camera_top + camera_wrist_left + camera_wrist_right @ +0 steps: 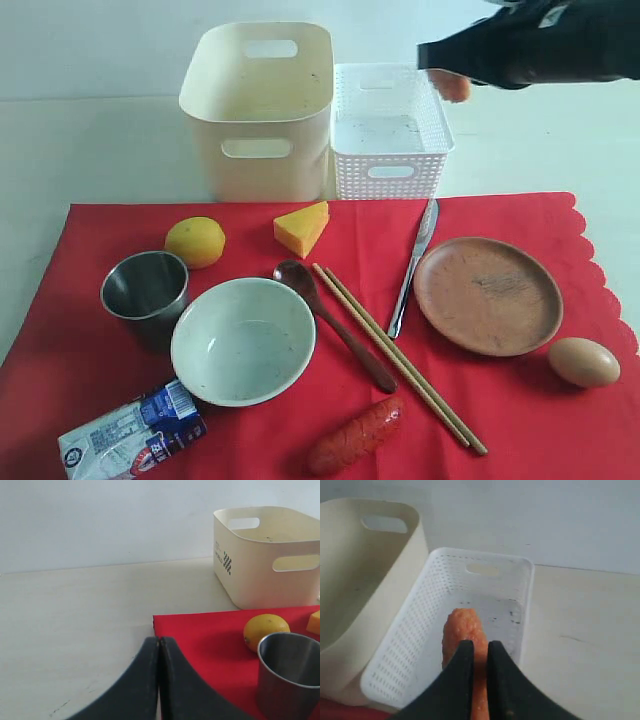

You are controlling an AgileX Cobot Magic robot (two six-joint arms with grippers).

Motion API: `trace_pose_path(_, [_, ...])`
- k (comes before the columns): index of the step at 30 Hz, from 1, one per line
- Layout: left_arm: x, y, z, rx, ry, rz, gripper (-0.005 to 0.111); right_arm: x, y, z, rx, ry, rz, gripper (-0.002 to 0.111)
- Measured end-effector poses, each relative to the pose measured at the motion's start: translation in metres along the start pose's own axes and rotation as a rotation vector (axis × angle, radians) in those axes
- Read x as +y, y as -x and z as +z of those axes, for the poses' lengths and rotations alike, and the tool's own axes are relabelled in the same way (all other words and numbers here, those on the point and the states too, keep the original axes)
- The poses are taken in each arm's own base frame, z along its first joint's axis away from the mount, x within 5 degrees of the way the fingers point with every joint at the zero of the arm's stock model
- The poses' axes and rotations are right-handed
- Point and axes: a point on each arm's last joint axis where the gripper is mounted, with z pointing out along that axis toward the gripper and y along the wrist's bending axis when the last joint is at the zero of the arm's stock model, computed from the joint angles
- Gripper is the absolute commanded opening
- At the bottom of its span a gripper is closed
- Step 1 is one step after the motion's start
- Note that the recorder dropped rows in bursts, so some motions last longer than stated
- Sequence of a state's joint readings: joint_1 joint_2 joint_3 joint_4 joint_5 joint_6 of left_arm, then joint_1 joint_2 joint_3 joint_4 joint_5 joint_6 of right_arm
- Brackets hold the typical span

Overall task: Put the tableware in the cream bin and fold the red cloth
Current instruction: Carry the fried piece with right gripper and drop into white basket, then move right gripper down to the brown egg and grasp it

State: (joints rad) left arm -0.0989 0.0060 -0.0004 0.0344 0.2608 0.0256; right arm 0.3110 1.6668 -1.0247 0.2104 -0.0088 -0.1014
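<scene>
**Status.** R. gripper (480, 646), upper right of the exterior view, has its fingers narrow, clamped on an orange sausage-like piece (462, 625). It hangs over the white perforated basket (390, 165). L. gripper (159, 642) is not seen in the exterior view. Its wrist view shows the fingers pressed together with nothing between them, high over bare table beside the cloth corner.

**Task items.**
- Cream bin (225, 175): top centre, touching the basket's left side; looks empty.
- Red cloth (70, 300): flat across the lower frame, unfolded.
- On the cloth:
  - steel cup (146, 288), left
  - speckled bowl (243, 340), lower centre
  - spoon (335, 325) and chopsticks (400, 360), centre, close side by side
  - knife (413, 265), just left of the plate (487, 295)
- No tableware binned yet.

**Hazards (est.).**
1. A drop from this height may bounce the piece off the basket rim. The bin is adjacent, so a sideways error puts it in the wrong container.
2. The egg (583, 361) sits near the scalloped edge, lower right. Any tug on the cloth may roll it off.
3. The knife lies flat, so a pinch may slip and push it into the plate.
4. The chopsticks may split apart if gripped off-centre.
5. Folding before all items are cleared would spill them.
</scene>
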Motion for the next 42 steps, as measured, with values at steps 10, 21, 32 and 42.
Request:
trace_pose_path(10, [0.0,0.0,0.0,0.0,0.0,0.0,0.003,0.016,-0.02,0.091,0.081,0.021,-0.023,0.005])
trace_pose_path(21, [0.0,0.0,0.0,0.0,0.0,0.0,0.003,0.014,-0.038,0.115,0.111,0.013,-0.024,0.055])
trace_pose_path(32, [0.0,0.0,0.0,0.0,0.0,0.0,0.003,0.019,-0.015,0.079,0.207,0.043,-0.098,0.068])
trace_pose_path(42, [0.0,0.0,0.0,0.0,0.0,0.0,0.003,0.017,0.007,-0.029,0.312,0.041,-0.14,0.068])
